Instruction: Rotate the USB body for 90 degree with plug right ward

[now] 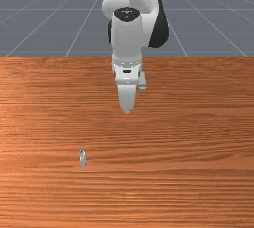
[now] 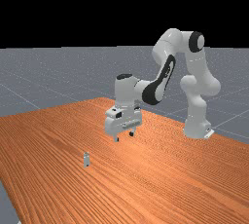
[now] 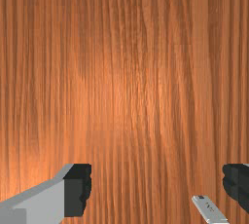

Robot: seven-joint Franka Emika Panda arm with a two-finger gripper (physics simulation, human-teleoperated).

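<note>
The USB body (image 1: 83,158), small and pale grey, rests on the wood in the front view's left half, its long side standing upright from the table. My gripper (image 1: 127,111) hangs above the table, farther back and to the front view's right of it. In the far view, the gripper (image 2: 124,137) is up off the surface, fingers apart, and the USB body (image 2: 86,159) is lower and to the left. The wrist view has the gripper (image 3: 157,188) wide open, holding nothing; the USB body (image 3: 210,210) appears slanted near one finger, its far end cut off.
The wooden table (image 1: 188,133) stretches around the USB body on all sides. Its back edge runs below the arm in the front view, and the arm's base stands at the far view's right.
</note>
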